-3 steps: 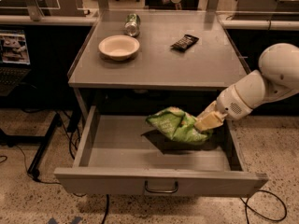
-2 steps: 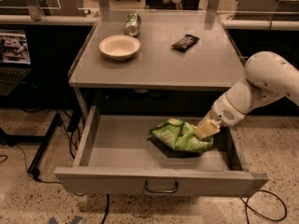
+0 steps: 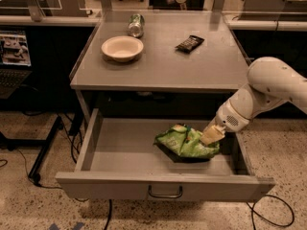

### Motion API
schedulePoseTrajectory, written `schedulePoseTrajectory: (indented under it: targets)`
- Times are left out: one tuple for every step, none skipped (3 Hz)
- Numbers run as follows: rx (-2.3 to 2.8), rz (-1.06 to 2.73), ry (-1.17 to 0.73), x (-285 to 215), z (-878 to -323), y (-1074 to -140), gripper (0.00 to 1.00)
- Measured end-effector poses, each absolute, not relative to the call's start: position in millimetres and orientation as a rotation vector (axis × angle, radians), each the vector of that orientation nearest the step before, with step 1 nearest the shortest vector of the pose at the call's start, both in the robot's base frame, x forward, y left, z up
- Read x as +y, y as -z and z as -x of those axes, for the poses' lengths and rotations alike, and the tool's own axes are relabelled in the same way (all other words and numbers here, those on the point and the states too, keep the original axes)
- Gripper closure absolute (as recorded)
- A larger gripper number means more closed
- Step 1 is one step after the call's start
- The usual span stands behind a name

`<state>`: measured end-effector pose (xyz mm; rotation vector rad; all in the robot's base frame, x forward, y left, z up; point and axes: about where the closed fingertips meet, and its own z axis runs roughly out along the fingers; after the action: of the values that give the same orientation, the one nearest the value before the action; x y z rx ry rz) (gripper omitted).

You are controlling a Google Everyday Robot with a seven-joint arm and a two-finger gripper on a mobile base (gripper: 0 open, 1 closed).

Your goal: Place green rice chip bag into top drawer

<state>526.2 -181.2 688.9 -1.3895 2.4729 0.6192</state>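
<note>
The green rice chip bag (image 3: 184,142) lies crumpled inside the open top drawer (image 3: 124,150), toward its right side, resting on the drawer floor. The drawer is pulled out fully, with its flat front panel and small curved handle (image 3: 165,193) facing me. My gripper (image 3: 210,137) reaches down into the drawer from the right on the white arm (image 3: 268,90). Its pale tip sits at the bag's right edge, touching it.
On the table top (image 3: 163,66) above the drawer stand a cream bowl (image 3: 122,48), a green drink can (image 3: 136,25) lying on its side, and a small dark snack wrapper (image 3: 189,43). Cables and a stand leg lie on the floor at the left.
The gripper and the bag have moved lower into the drawer. The bag now rests on the drawer floor instead of hanging above it.
</note>
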Motion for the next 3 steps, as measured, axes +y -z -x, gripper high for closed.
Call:
schedulePoseTrajectory:
  targets:
    - [2.473,1.390,-0.619,-181.2,-526.2,-688.9,0.50]
    - [2.473,1.390,-0.619,-181.1,-526.2,-688.9,0.27]
    - [2.473,1.390,-0.619,-181.1,-526.2,-688.8,0.04]
